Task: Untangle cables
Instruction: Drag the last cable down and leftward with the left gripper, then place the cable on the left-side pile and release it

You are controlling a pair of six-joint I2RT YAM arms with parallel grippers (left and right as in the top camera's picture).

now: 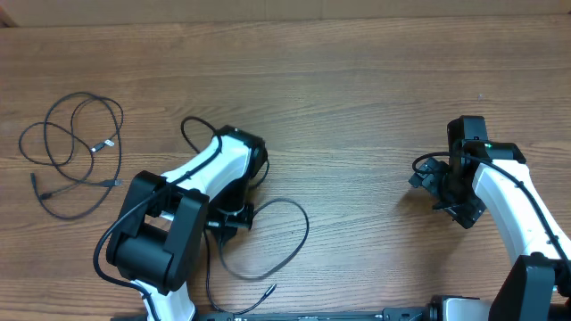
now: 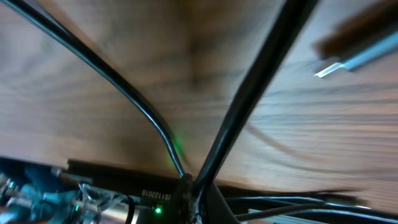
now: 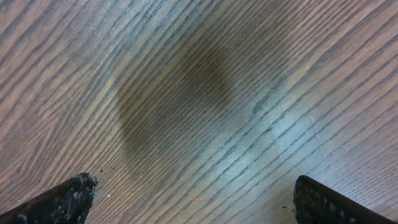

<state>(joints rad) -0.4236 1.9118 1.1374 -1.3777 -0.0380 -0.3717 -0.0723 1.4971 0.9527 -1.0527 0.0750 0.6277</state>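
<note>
Overhead shows your left gripper [image 1: 234, 217] low over the tabletop [image 1: 357, 80], near the front edge and left of centre, jaws together on the looped cable [image 1: 302, 234]. The left wrist view backs this up: two black strands run in from the upper corners and meet right at the fingertips. You seem to be pinching where the cord doubles back, which I judge is the spot that lets you draw the loop open. The loop swings out to the right of the gripper, and its plug end [image 1: 268, 288] lies close to the front edge. A blurred silver plug [image 2: 348, 61] also shows in the wrist view, but you cannot tell whether it is the same one.

The coiled cable [image 1: 73, 152] lies alone toward the left edge in loose rings, close beside the arm. It looks set aside there so it cannot snag the one in hand.

Your right gripper [image 1: 439, 185] hangs near the right edge, its fingers [image 3: 59, 202] spread wide over bare wood with nothing between them. That reads as parked, ready to come across for the free end.
</note>
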